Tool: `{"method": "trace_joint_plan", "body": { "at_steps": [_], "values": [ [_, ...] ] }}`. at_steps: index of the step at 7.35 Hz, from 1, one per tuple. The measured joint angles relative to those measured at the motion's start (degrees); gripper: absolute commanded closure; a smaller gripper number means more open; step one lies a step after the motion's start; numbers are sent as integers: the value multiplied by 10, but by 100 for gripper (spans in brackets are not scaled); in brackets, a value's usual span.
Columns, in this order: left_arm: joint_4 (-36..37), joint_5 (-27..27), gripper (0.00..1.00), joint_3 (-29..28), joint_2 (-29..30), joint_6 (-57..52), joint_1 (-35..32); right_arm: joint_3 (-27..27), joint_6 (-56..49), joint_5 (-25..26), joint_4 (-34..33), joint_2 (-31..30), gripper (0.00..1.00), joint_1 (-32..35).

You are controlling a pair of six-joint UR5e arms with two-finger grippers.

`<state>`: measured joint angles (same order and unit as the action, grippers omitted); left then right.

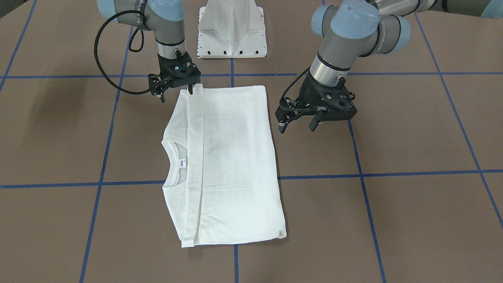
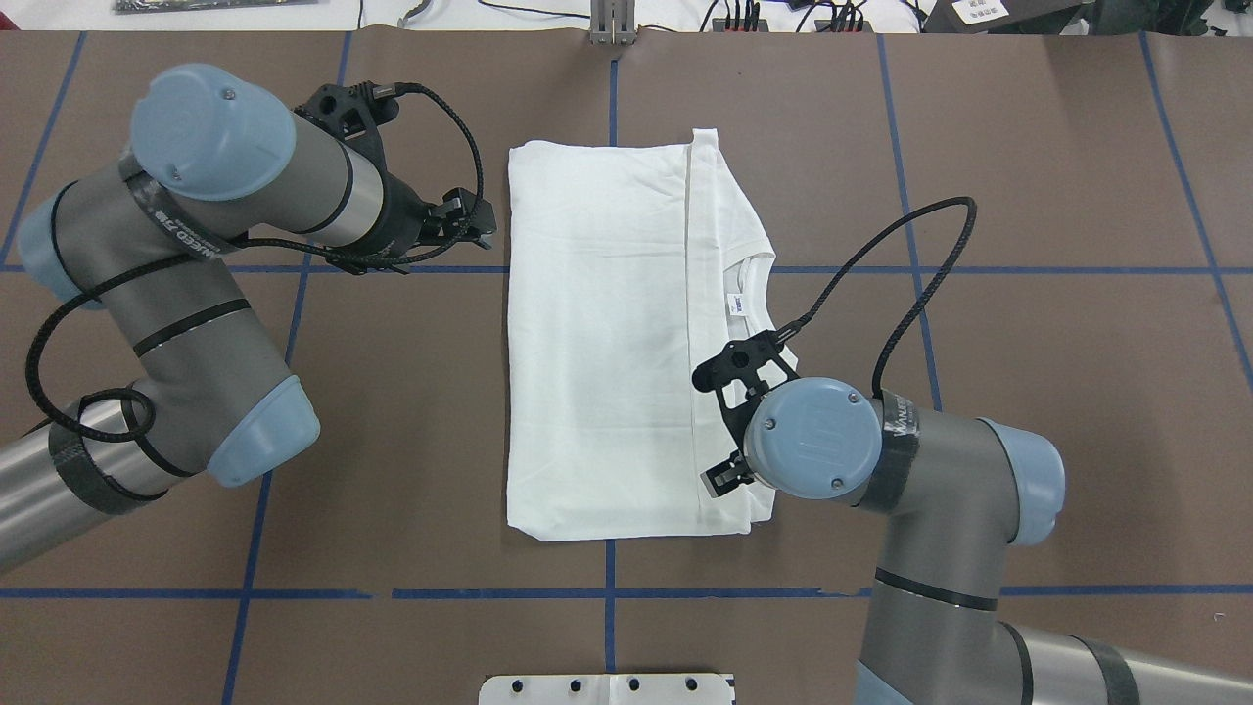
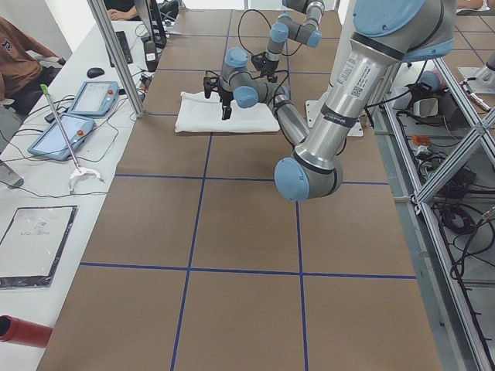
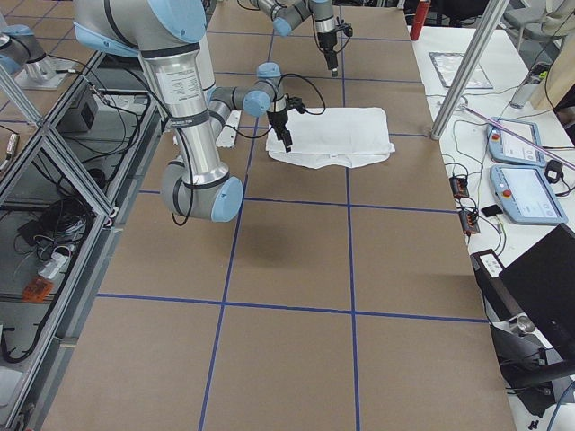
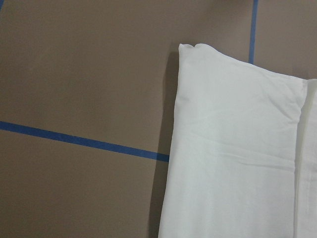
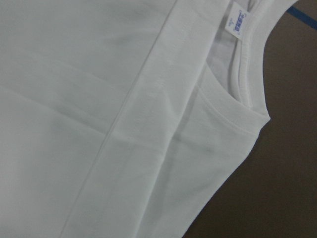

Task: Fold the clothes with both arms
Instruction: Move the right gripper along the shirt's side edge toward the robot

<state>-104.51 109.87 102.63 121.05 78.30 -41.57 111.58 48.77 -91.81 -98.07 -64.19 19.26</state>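
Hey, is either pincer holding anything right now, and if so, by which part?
Nothing is held. The left pincer hangs open beside the T-shirt. The right pincer is open at one of its corners.

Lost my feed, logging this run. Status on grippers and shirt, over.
Black two-finger left gripper open, beside the folded white T-shirt. Right gripper open, at a collar-side corner. Ribbed collar showing, nothing in the way.

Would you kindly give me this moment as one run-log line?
T-shirt: folded, flat on table | left gripper: open, beside plain edge, off cloth | right gripper: open, over collar-side corner nearest robot
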Motion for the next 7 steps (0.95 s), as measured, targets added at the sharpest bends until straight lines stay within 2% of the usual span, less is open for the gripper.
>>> {"method": "trace_joint_plan", "body": {
  "at_steps": [2, 4, 5, 7],
  "values": [
    [-1, 0, 0, 0, -2, -1, 0, -9, 3, 20, -2, 14, 10, -35],
    [-1, 0, 0, -1, -4, -2, 0, -11, 3, 47, -3, 15, 14, -68],
    [-1, 0, 0, -1, -4, -2, 0, -12, 3, 57, -4, 15, 21, -77],
    [0, 0, 0, -1, -5, -3, 0, -18, 1, 68, -4, 15, 63, -83]
  ]
}}
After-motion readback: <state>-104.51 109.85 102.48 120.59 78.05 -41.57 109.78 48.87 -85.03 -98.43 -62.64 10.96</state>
